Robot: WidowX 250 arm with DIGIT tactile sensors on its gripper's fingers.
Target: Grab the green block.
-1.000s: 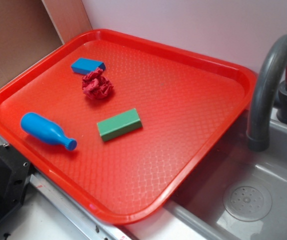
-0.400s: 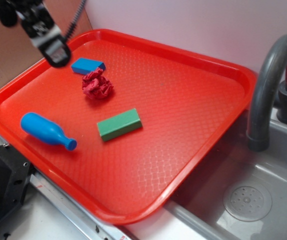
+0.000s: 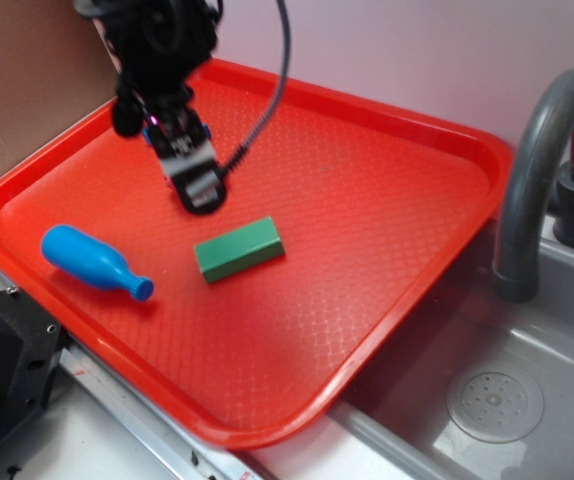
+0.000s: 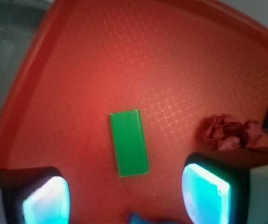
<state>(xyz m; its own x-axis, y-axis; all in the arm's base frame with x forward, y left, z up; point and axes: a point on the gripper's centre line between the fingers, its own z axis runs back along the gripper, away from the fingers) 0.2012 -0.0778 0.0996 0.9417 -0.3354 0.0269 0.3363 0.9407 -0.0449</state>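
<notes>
Gripper (image 3: pixel 195 190) moved closer, green block (image 3: pixel 238 249) beyond fingers (image 4: pixel 45 199)

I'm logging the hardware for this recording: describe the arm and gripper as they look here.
The arm is black, built of blocky housings, with a dark cable looping down beside it. Near the gripper sits a light grey plate with a small pink-lit spot above. In the wrist view, the fingers are black-framed with glowing pale cyan pads.

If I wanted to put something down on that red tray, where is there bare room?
The right half of the red plastic tray, between the green rectangular block and the grey faucet, is bare, as is the near corner. The left is crowded: the blue bowling-pin toy, the black gripper, and the crumpled red cloth.
</notes>
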